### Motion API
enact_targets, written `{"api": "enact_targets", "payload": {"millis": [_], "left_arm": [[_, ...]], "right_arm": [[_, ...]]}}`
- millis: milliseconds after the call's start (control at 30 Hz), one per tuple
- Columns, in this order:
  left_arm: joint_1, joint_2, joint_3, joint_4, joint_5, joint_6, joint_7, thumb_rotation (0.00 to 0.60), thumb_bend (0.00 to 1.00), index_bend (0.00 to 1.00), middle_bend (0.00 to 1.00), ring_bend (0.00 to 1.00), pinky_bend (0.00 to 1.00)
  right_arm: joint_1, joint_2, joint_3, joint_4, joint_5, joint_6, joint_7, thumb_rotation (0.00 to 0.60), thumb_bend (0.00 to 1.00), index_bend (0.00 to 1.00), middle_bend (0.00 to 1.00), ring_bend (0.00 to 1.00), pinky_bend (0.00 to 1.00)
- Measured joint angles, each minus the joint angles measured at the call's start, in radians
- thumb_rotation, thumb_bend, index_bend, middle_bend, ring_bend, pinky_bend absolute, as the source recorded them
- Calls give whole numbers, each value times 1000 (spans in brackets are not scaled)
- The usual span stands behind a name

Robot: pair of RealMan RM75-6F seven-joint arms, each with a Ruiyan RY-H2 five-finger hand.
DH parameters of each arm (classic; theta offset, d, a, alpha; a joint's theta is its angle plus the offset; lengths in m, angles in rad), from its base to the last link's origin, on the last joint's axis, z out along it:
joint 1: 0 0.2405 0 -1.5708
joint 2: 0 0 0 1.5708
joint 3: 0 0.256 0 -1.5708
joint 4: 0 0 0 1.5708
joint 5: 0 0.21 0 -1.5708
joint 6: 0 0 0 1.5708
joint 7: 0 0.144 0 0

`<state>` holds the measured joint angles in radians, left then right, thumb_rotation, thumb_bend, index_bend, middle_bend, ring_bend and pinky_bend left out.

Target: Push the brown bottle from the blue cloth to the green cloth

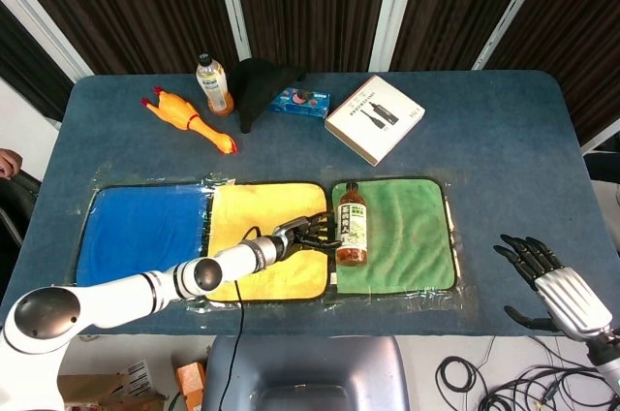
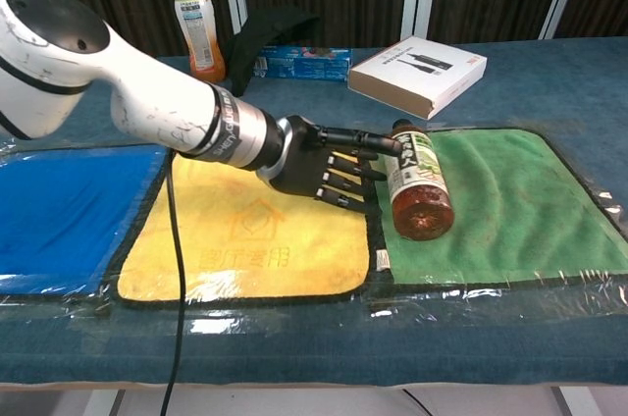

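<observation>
The brown bottle [image 1: 351, 225] [image 2: 417, 184] lies on its side on the left part of the green cloth [image 1: 407, 235] [image 2: 510, 206], cap pointing away from me. My left hand [image 1: 306, 233] [image 2: 324, 167] reaches across the yellow cloth [image 1: 262, 241] [image 2: 245, 239], fingers stretched out flat with their tips against the bottle's left side; it holds nothing. The blue cloth [image 1: 140, 232] [image 2: 64, 205] lies bare at the left. My right hand [image 1: 547, 283] hangs off the table's front right, fingers spread and empty.
Along the far edge stand an orange drink bottle [image 1: 212, 84] [image 2: 197, 31], a rubber chicken [image 1: 189, 120], a black cap [image 1: 260, 86] [image 2: 270, 33], a blue packet [image 1: 299, 101] and a white box [image 1: 374, 118] [image 2: 417, 73]. Clear tape runs along the cloths' edges.
</observation>
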<state>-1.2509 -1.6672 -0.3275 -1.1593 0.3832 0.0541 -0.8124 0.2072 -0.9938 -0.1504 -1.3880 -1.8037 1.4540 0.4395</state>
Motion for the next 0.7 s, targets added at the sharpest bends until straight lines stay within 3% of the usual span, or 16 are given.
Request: {"api": "enact_targets", "payload": {"millis": [700], "left_arm": [[-68,-66,-23,5,6,33,-21,600,207,0,94,60,324]], "right_arm": [[10,7,-2,11,-5,-6,39,600,211,0,0,0,21]]}}
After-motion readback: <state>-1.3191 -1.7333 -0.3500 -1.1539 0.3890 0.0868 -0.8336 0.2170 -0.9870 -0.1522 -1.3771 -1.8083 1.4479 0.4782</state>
